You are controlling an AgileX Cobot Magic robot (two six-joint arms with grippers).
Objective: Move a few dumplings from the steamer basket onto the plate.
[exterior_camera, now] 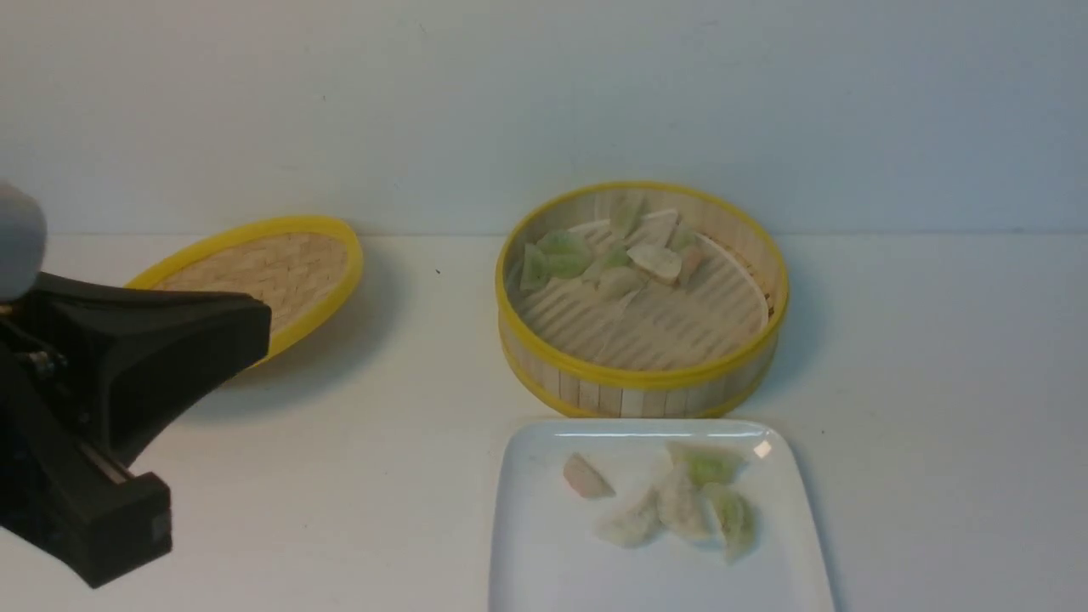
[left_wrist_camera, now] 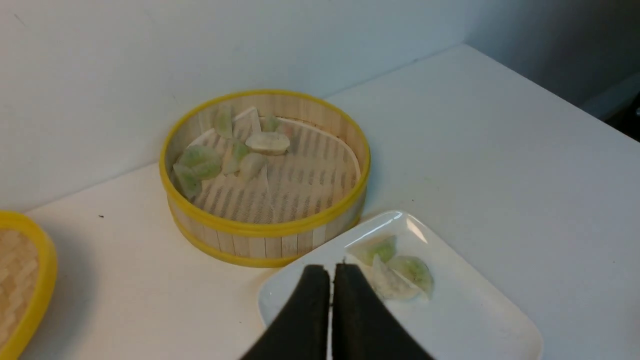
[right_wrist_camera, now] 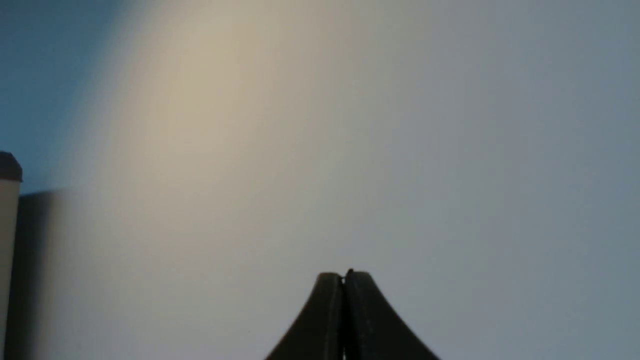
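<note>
On the white surface (exterior_camera: 935, 382), toward the far wall: steamer basket (exterior_camera: 643, 376), round bamboo with yellow rims, upright and uncovered.
Steamer contents: a cluster of dumplings (exterior_camera: 610, 252) bunched at the far-left part of the slatted floor, pale green and whitish; the near and right part of the floor is bare.
Plate: the plate (exterior_camera: 544, 544) is white and square, just in front of the steamer basket, its far edge close to the basket's lower rim; whether they touch cannot be told.
Plate contents: five dumplings on the plate (exterior_camera: 680, 506), one pinkish piece slightly apart on the left, the other four overlapping in a clump to its right, two of them green.
Lid: shallow woven lid (exterior_camera: 270, 276) with yellow rim, tilted, well to the left of the steamer basket.
Left pincer: left pincer (left_wrist_camera: 331, 272) with its two black fingers pressed together and nothing between them; in the front view it sits at the left edge, in front of the lid.
Right pincer: right pincer (right_wrist_camera: 344, 276) with fingers together, empty, facing a blank pale wall; not seen in the front view.
</note>
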